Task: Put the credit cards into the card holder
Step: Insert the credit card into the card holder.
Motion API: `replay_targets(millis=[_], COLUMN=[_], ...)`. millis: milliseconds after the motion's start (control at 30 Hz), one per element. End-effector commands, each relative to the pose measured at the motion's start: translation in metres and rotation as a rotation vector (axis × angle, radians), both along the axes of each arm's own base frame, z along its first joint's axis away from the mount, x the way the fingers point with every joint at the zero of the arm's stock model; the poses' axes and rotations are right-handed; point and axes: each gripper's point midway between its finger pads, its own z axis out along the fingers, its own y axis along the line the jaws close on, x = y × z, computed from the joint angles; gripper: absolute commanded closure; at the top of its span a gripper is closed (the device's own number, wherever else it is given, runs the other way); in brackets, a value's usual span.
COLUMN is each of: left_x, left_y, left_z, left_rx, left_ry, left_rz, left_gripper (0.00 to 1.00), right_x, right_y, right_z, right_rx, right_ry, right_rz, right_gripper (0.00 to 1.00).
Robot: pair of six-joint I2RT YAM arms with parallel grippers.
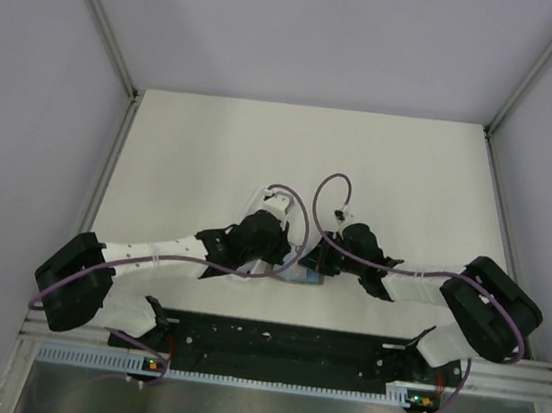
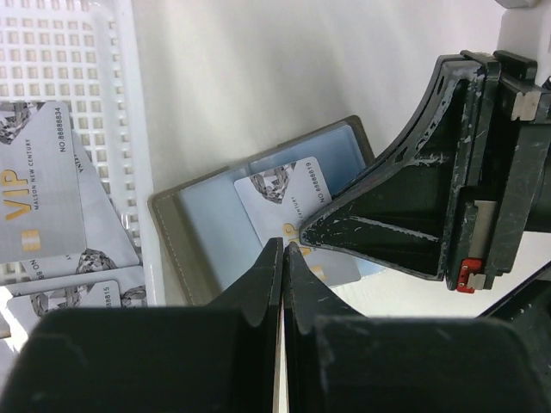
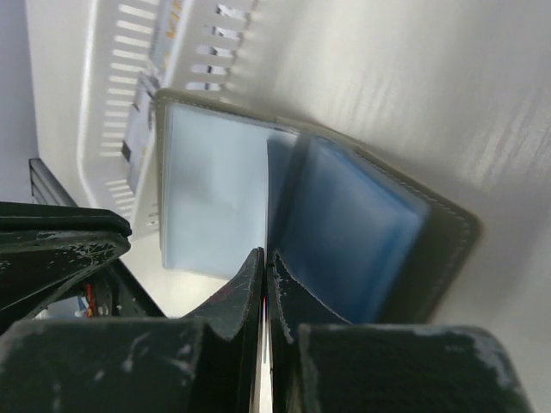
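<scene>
card holder (image 1: pixel 299 278) mostly hidden beneath arms (image 1: pixel 252 239), blurred close up; credit cards (image 2: pixel 39 198) cropped

White table (image 1: pixel 263 145): open card holder (image 2: pixel 202 219) beside white tray (image 2: pixel 142 129).

Open table (image 1: pixel 303 149) farther out, right gripper (image 3: pixel 263 256) over card holder (image 2: pixel 207 219), tray (image 2: pixel 138 129) just beside

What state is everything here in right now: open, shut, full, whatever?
Card holder: open, lying flat.
Credit card: face up on the holder's inner pockets; cannot tell if it is tucked in.
Other credit cards: lying overlapped in the white tray.
Left gripper: shut, tips at that card.
Right gripper: shut, tips at the holder.
</scene>
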Motion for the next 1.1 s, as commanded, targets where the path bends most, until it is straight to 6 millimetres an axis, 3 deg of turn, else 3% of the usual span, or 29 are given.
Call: replay_targets(millis=[0, 200, 400, 567, 700, 1067], left_x=[0.003, 0.003, 0.003, 0.005, 0.007, 0.001], left_y=[-0.005, -0.013, -0.011, -0.003, 0.000, 0.009], left_z=[-0.013, -0.045, -0.074, -0.076, -0.076, -0.082], left_rx=[0.009, 0.050, 0.103, 0.122, 0.131, 0.139], left_ry=[0.014, 0.074, 0.113, 0.100, 0.092, 0.108], left_rz=[-0.005, -0.019, -0.001, 0.031, 0.045, 0.056], left_gripper=[1.00, 1.00, 1.00, 1.00, 1.00, 1.00], right_x=[0.014, 0.010, 0.007, 0.002, -0.004, -0.019], right_y=[0.015, 0.012, -0.011, -0.042, -0.054, -0.054], right_z=[0.005, -0.007, -0.017, -0.027, -0.031, -0.031], right_rx=[0.018, -0.035, -0.141, -0.263, -0.315, -0.299], right_ry=[-0.026, -0.005, 0.006, 0.023, 0.032, 0.057], right_rz=[-0.044, -0.072, -0.120, -0.198, -0.199, -0.141], right_gripper=[1.00, 1.00, 1.00, 1.00, 1.00, 1.00])
